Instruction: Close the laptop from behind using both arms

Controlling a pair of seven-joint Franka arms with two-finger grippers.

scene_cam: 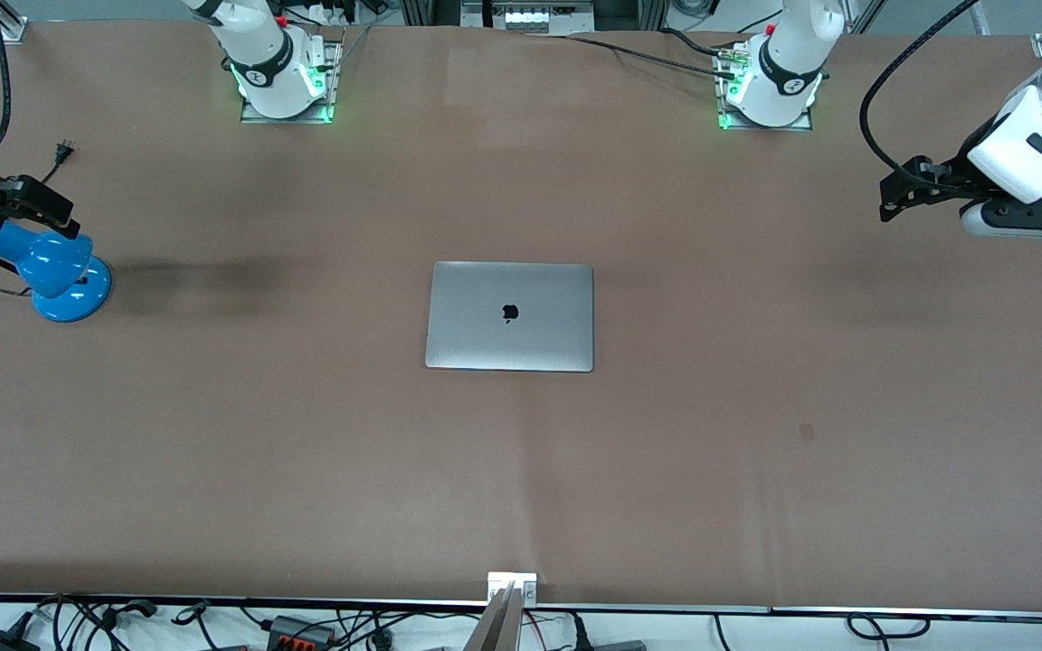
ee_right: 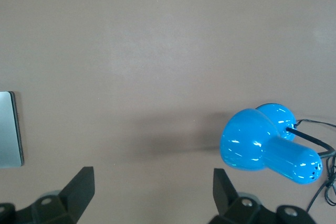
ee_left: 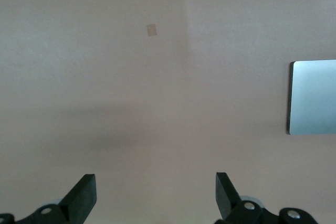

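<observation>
The laptop [scene_cam: 509, 316] lies mid-table with its lid already flat down, logo up, so the closing looks done; the sound move now is to keep both arms off it. The left gripper [scene_cam: 894, 197] hangs over bare table at the laptop's 3 o'clock, fingers spread wide. The right gripper [scene_cam: 28, 208], also spread, hangs over the blue lamp [scene_cam: 55, 271] at 9 o'clock. Only that lamp and its cord [scene_cam: 58, 155] sit close enough to snag the right arm.

Silver-grey laptop [scene_cam: 509, 316] with black logo, blue lamp [scene_cam: 46, 267], brown table [scene_cam: 756, 434].
</observation>
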